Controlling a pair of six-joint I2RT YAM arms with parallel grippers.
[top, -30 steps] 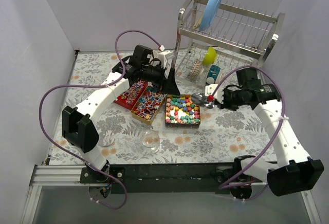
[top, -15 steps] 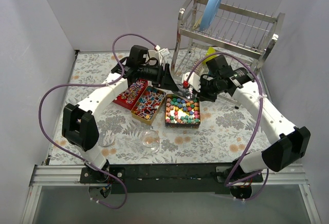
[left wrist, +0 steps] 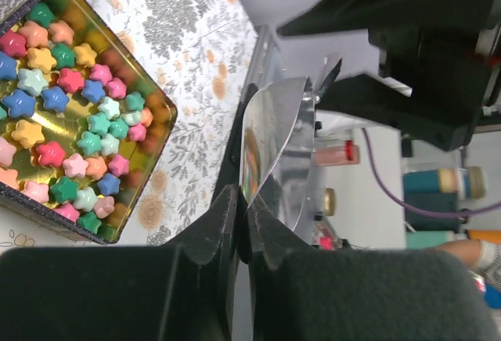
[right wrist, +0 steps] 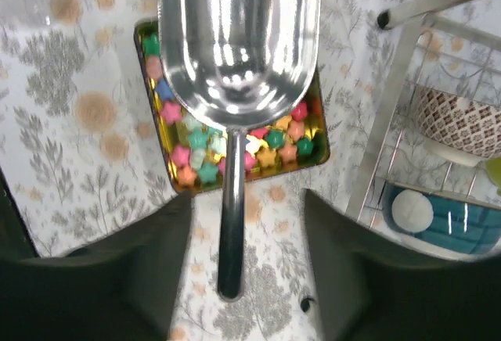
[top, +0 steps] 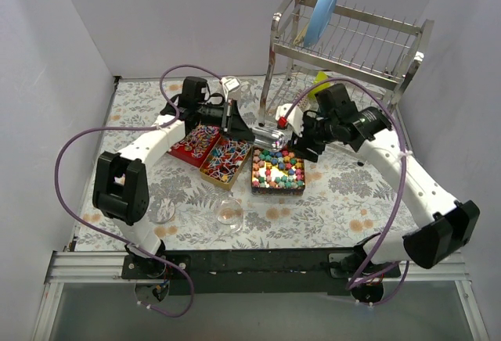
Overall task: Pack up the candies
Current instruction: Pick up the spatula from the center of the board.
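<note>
My left tool [left wrist: 241,227] is pinched shut on the thin rim of the scoop [left wrist: 275,149], but its own dark bulk blocks the bottom of that view, and the handle is out of sight there. My right tool [right wrist: 246,200] stands open, fingers clear on either side of the handle, while the bowl hangs over the gold tray [right wrist: 293,169] and covers many of the star candies [right wrist: 275,136] in it. From above, the scoop is plainly visible between both tools, and the wrapped candies [top: 227,161] in the trays beside it are too small to tell apart.
</note>
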